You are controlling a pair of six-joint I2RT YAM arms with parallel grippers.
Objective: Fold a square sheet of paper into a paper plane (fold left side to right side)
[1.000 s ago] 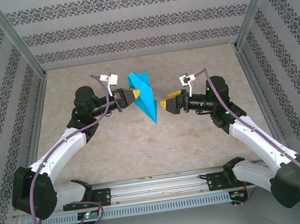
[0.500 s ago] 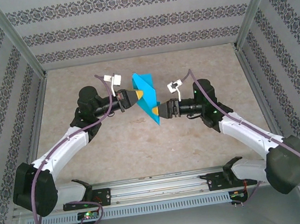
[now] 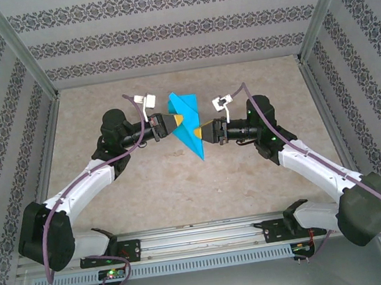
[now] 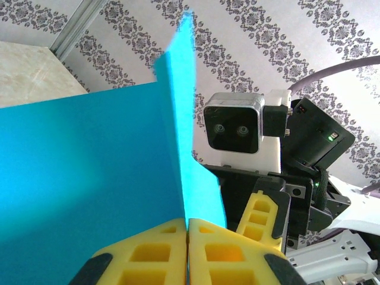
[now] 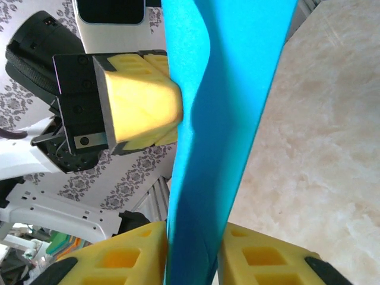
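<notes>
The paper plane (image 3: 190, 130) is hanging in the air over the middle of the table (image 3: 148, 190), caught between the two arms. It is standing on edge rather than lying flat. In the top view its long axis is running from far to near with a slight lean to the right. The broad, notched end is facing the far wall (image 3: 162, 34), and the sharp tip is pointing toward the near edge and a little to the right.

The left gripper (image 3: 176, 120) is reaching in from the left and meeting the paper roughly halfway along its length. In the left wrist view its yellow fingers (image 4: 154, 243) are pressing flat against each other, and the edge of the turquoise paper is running down into the seam between them, so they are pinching the plane.

The right gripper (image 3: 205, 133) is coming in from the right, just nearer than the left one, and is reaching the paper closer to the pointed end. In the right wrist view its two fingers (image 5: 127, 255) are sitting on either side of the folded paper. The paper is filling the narrow gap between them and is touching both inner faces, but they are still closing on it.

The two grippers' tips are lying just beside each other, with the paper between them.
</notes>
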